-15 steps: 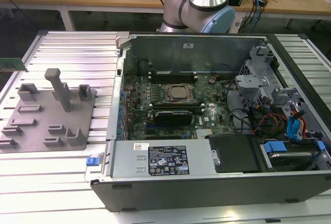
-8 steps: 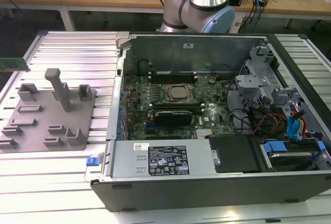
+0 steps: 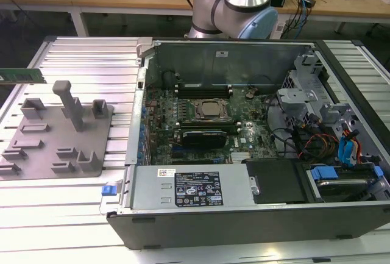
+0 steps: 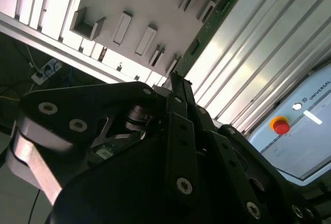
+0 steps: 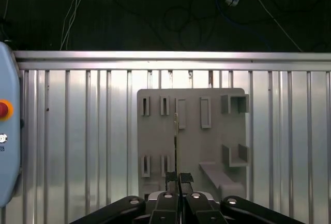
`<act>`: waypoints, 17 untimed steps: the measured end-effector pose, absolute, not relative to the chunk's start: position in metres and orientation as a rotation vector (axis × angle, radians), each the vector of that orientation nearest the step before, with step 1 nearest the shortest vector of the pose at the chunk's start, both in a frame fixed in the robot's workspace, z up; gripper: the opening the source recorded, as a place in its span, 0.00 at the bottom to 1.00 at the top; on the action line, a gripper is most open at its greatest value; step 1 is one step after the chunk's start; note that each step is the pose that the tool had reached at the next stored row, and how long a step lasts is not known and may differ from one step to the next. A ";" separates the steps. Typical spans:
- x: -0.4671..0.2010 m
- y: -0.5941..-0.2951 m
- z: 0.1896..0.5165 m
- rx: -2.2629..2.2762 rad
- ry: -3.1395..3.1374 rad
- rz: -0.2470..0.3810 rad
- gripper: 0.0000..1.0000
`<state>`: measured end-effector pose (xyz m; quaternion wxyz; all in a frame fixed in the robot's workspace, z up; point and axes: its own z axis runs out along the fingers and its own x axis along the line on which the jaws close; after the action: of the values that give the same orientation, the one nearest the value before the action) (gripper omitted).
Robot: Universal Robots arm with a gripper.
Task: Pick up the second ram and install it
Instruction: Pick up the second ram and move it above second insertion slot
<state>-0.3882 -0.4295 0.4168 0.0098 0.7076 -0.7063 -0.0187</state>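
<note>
**A:** At the exterior view's left edge, the second ram (image 3: 23, 76) hangs level in the air over the grey tray (image 3: 42, 148), well apart from the open case (image 3: 225, 63).

**B:** In the second wrist view we log the gripper (image 4: 177, 81) pinched shut on one end of the second ram (image 4: 220, 14).

**A:** In the first wrist view the stick shows edge-on, a thin line running out from the closed fingertips (image 5: 172, 178) above the tray's pockets.

**B:** Our judgement: carry it square in the jaws, with no twist, as the board is thin.

**A:** Edges we mind are the tray's tall post (image 3: 68, 102) and the case wall. The ribbed table (image 3: 91, 57) between tray and case gives us open room.
</note>
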 end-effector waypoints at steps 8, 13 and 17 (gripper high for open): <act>-0.373 -0.429 0.417 2.209 -2.205 -0.058 0.10; -0.364 -0.429 0.417 2.209 -2.205 -0.059 0.10; -0.355 -0.430 0.417 2.209 -2.205 -0.059 0.10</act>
<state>-0.3547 -0.4295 0.4168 0.0098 0.7076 -0.7063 -0.0188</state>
